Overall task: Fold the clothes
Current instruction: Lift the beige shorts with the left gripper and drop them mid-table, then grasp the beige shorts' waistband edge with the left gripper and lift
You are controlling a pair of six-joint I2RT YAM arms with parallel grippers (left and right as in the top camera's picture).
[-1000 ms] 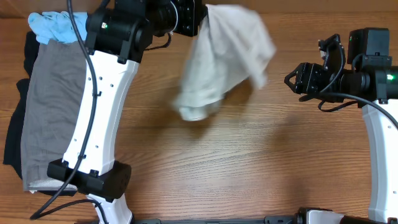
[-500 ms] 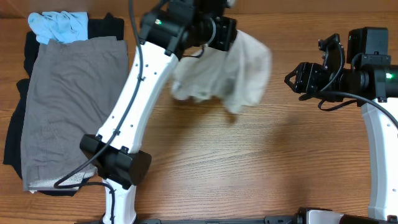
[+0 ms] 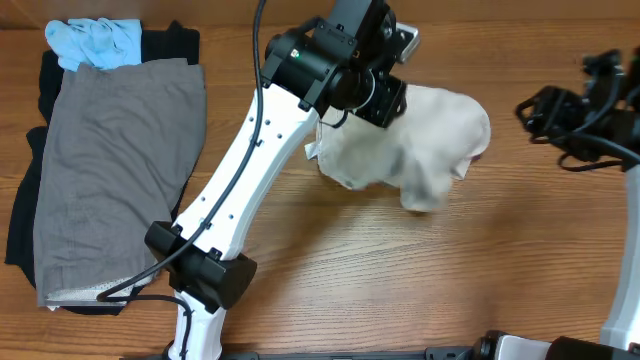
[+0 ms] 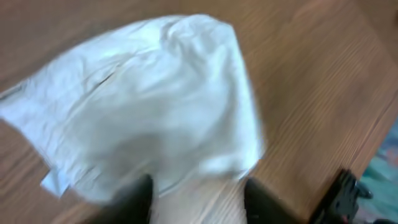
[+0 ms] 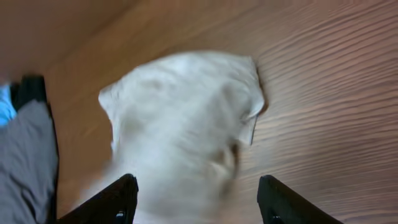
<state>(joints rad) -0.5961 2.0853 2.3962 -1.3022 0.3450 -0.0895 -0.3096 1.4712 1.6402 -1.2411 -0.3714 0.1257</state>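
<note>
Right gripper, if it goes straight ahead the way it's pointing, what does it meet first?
Probably the cream garment, directly ahead of the right gripper; blur leaves depth unclear.

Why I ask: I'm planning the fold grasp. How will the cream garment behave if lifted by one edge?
Probably floppy: the cream garment bunches in soft folds and holds no shape. Likely light for its size, since its edges look blurred as if swinging freely. Pushed, it would probably crumple on the wooden table rather than slide whole.
</note>
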